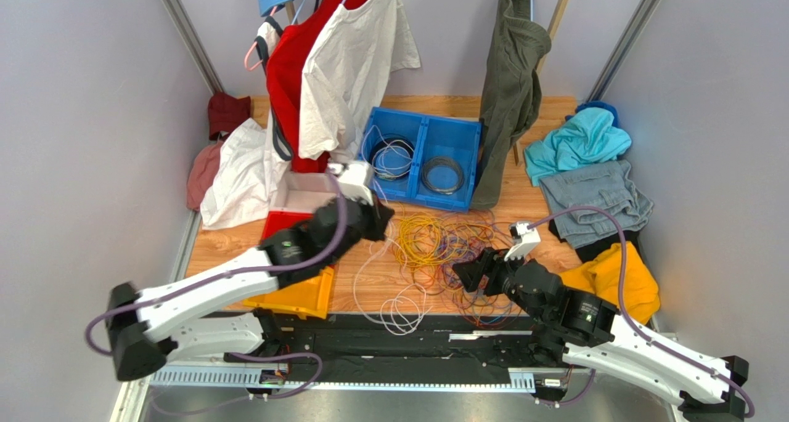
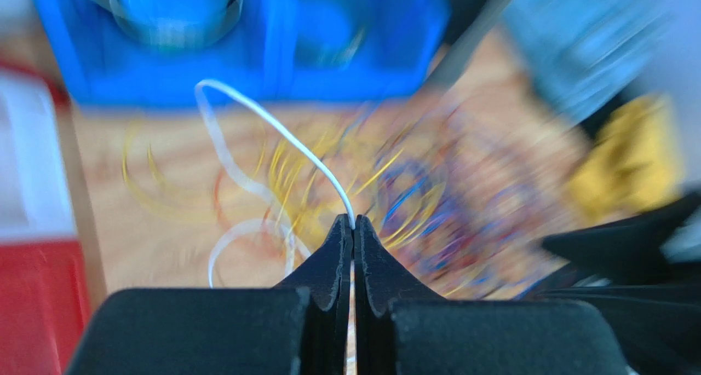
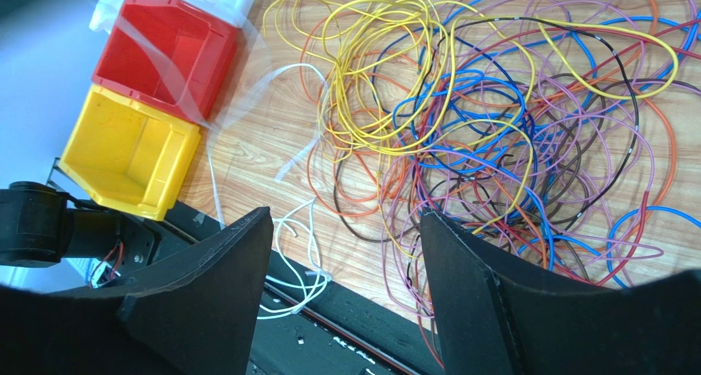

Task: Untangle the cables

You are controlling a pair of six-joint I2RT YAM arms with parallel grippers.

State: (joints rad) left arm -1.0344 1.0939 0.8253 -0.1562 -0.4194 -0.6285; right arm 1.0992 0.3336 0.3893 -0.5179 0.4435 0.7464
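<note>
Our left fingers (image 2: pixel 354 231) are pinched tight on a white cable (image 2: pixel 280 129). Our right fingers (image 3: pixel 345 223) hang wide apart, empty, above the tangled cables (image 3: pixel 494 129).

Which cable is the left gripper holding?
The white cable: it arcs straight into the shut left gripper. The yellow, blue and purple cables lie loose in the tangle.
</note>
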